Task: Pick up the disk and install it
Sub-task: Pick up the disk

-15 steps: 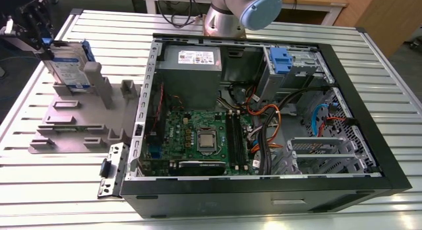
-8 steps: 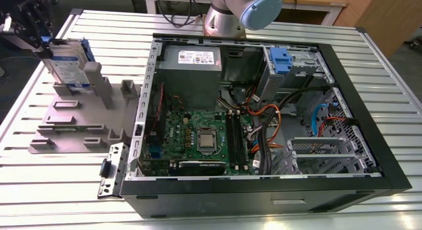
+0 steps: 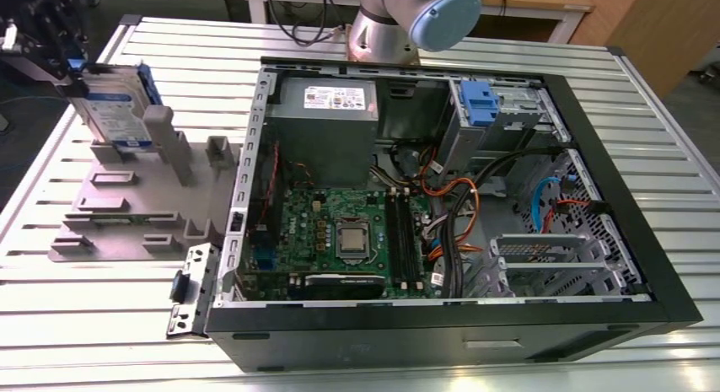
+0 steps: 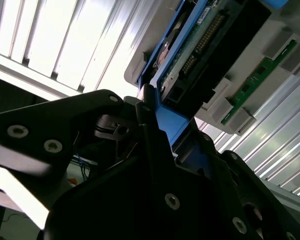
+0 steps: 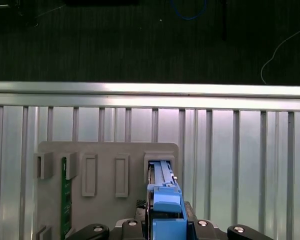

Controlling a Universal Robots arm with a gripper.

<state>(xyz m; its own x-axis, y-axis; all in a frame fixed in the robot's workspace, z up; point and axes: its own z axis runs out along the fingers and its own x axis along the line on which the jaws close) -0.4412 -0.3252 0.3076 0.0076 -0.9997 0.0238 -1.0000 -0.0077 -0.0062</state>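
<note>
At the exterior view's far left the pincer (image 3: pixel 70 67) hangs straight down over the edge of the slatted table (image 3: pixel 101 324). Its fingers (image 4: pixel 149 125) are closed narrow on the blue bracket of the disk (image 3: pixel 115 105) (in both wrist views the bracket sits pinched between them). The disk stands on edge just under the pincer, its lower edge at the end slot of the grey holder (image 3: pixel 124 202). Well apart from the pincer, toward the exterior view's right, lies the open computer case (image 3: pixel 450 329), with the arm's blue-capped joint (image 3: pixel 444 17) beyond it.

Disk (image 3: pixel 113 105) silver-grey w/ blue frame; rack (image 3: pixel 113 208) grey; tbl (image 3: pixel 101 324) ribbed silver.
</note>
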